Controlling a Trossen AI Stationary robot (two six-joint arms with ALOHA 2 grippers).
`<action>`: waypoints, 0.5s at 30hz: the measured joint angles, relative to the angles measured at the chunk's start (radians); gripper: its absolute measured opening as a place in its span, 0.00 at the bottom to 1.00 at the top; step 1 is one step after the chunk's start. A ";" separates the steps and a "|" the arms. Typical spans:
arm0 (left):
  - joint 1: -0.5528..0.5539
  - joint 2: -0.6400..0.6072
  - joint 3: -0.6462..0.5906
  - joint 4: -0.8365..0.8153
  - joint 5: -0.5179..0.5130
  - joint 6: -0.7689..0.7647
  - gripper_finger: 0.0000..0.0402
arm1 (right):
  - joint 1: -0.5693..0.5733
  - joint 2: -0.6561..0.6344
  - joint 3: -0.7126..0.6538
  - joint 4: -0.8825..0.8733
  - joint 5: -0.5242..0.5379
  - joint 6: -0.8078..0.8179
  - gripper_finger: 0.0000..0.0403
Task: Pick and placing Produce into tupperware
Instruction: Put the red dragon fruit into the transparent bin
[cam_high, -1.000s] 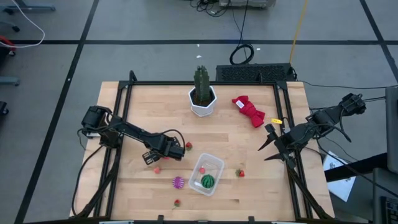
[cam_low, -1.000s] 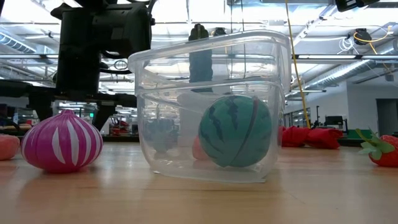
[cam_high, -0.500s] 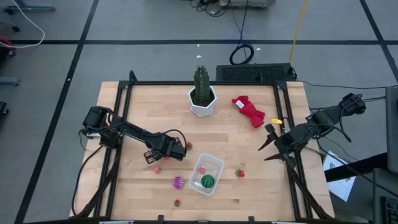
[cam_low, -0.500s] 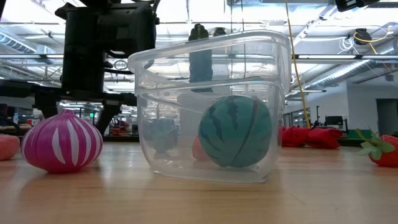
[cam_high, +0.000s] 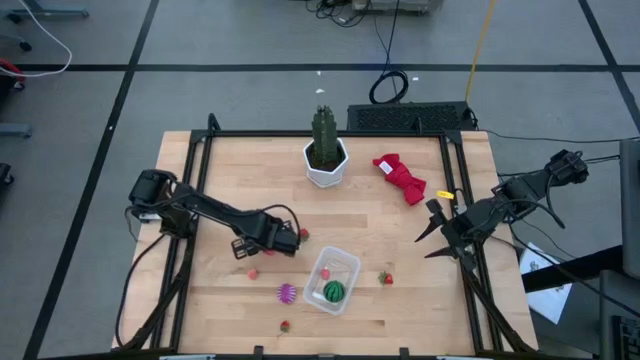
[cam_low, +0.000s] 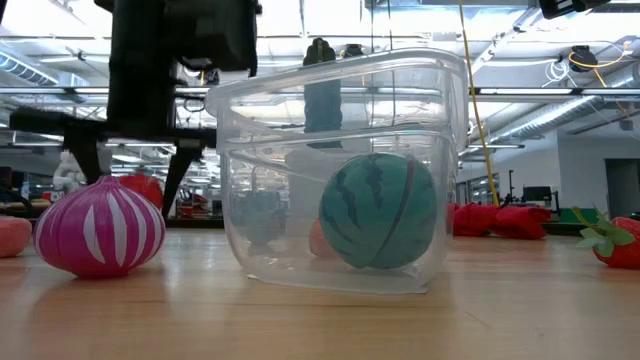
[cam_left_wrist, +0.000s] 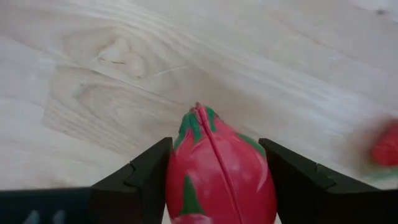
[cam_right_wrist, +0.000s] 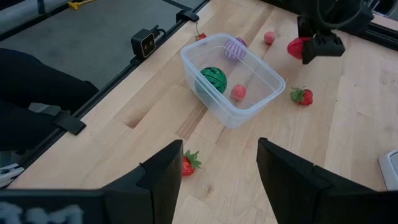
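Observation:
My left gripper points down over the table's left middle, shut on the larger red piece of produce, which has green leaf tips. The clear tupperware stands to its right, nearer the front edge, holding the green striped ball and a pink bit. The purple piece lies on the wood beside the tupperware's left wall. Tiny red bits and a strawberry lie around. My right gripper waits open above the table's right edge. My left gripper pinches the red piece by its two opposite sides between its two fingers, which come from above and point down. The piece's leafy tip points down past the fingers. It looks clear of the wood.
A tall green cactus in a white pot stands at the far middle and a red cloth bundle lies at the far right. Another small red bit lies close beside my left gripper. Black frame rails run along the table's sides.
My left gripper has risen a little with the red piece in its fingers and has rolled slightly about its own axis. The tupperware and the other produce have stayed where they were.

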 joint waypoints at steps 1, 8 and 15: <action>0.000 -0.014 0.000 -0.001 -0.001 0.005 0.56 | 0.000 0.000 0.000 0.000 0.000 0.000 0.49; -0.001 -0.105 0.027 0.002 -0.028 0.057 0.56 | 0.000 0.000 0.000 0.000 0.000 0.000 0.49; -0.001 -0.123 0.116 -0.015 -0.061 0.122 0.57 | 0.000 0.000 0.000 0.000 0.000 0.000 0.49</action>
